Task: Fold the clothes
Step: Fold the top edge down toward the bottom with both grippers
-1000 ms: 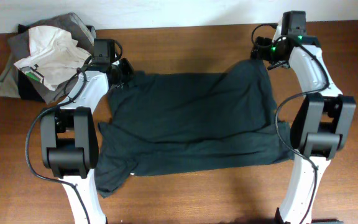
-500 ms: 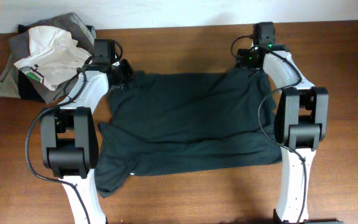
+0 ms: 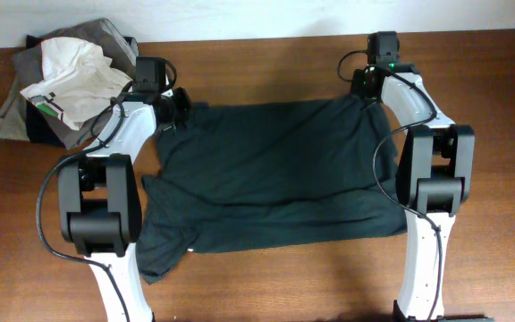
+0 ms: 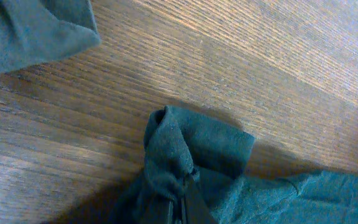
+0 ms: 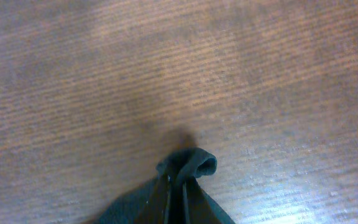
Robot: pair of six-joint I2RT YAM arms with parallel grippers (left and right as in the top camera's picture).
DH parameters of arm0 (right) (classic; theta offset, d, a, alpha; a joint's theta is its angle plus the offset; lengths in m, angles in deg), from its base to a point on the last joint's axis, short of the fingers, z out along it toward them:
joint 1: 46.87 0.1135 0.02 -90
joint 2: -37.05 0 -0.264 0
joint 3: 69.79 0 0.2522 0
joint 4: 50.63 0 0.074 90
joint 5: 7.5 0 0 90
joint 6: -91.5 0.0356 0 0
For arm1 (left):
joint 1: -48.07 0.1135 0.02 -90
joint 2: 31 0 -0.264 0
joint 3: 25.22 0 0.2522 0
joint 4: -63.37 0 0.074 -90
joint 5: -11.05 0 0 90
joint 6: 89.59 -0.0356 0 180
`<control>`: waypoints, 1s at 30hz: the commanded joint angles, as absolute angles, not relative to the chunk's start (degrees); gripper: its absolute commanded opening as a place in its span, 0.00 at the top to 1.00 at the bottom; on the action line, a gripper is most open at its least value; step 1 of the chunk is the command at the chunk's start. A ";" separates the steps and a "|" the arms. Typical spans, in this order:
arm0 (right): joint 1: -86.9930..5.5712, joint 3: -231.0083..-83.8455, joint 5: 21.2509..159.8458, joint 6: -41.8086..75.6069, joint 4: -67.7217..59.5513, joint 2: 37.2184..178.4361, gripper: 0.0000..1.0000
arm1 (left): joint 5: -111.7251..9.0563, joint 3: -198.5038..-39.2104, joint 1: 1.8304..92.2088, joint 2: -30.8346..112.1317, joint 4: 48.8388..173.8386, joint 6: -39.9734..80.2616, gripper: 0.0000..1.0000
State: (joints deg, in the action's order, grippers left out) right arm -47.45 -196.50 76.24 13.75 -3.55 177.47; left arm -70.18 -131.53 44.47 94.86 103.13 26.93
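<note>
Since a second ago our right hand [image 5: 176,182] has swung inward and pinched shut on the far right corner of the soft dark slate-teal T-shirt [image 3: 275,170]; our left hand [image 4: 185,186] pinches its far left corner. Overhead shows it spread, rumpled, on the grained wooden tabletop [image 3: 266,63]; only wrist views show puckered nubs.

This looks like a robot lab or test bench rather than a home. A left arm [image 3: 104,215] and a right arm [image 3: 436,170], both white and black with loose black cables, stand fixed at 8 and 4 o'clock on a bare wooden table [image 3: 266,286]. A green light [image 3: 385,63] glows on the right one. A plain white wall [image 3: 240,18] runs along 12 o'clock. A shirt [image 3: 275,170] lies spread at the centre, and a pile of clothes [image 3: 61,85] sits at 10 o'clock.
</note>
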 commanded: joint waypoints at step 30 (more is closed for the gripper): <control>-48.44 -197.11 72.18 33.55 49.13 153.65 0.96 | -82.17 -130.16 44.82 74.41 153.97 23.43 0.99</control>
State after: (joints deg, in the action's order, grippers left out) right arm -48.07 -196.63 77.18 32.22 47.62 155.36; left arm -82.59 -131.82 44.50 75.81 153.42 23.56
